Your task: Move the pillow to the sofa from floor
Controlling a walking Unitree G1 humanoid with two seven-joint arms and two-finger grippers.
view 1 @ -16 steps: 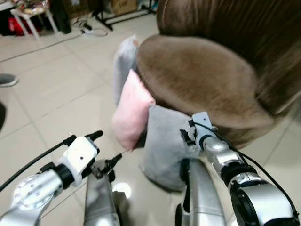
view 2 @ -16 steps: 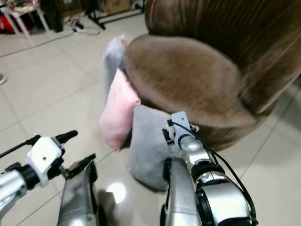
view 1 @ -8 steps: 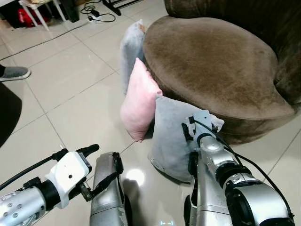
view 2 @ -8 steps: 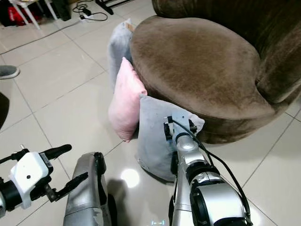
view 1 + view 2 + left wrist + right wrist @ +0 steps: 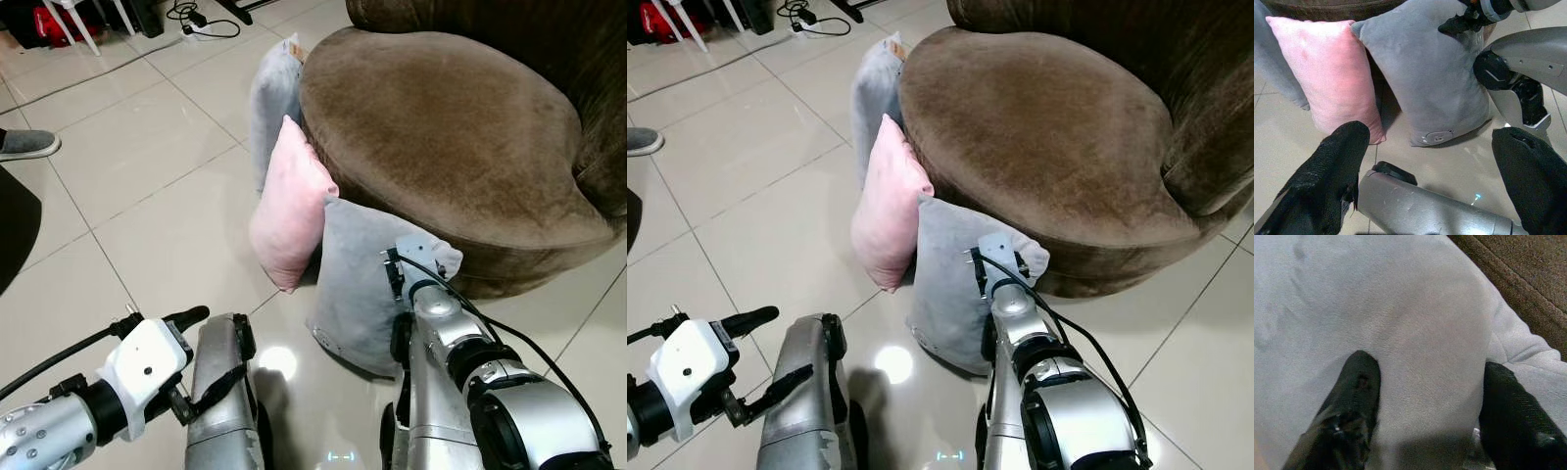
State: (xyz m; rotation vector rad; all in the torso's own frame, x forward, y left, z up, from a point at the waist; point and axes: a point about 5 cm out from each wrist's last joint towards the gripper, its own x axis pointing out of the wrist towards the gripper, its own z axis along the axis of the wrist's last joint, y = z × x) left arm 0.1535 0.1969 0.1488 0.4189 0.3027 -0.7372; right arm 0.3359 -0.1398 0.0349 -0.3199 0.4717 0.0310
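Soft grey square velvet pillow (image 5: 362, 284): on the pale tiled floor (image 5: 147, 196), propped against the round brown plush sofa (image 5: 441, 137), my right gripper (image 5: 1422, 406) at its upper corner.

Step in hand, as I judge it: securing the grasp before the lift. My right gripper's fingers (image 5: 1354, 396) stand apart, pressed into the fabric on either side of a bulge, not yet clamped. Next move calls for pinching that fold firmly, then raising the pillow over the seat edge. My left gripper (image 5: 1425, 161) hangs spread wide, well above the floor, holding nothing. A pink velvet pillow (image 5: 289, 206) leans just beside the grey one; a second grey pillow (image 5: 274, 98) stands behind it. The right wrist view gives the finger contact; the head views give the sofa and neighbours.
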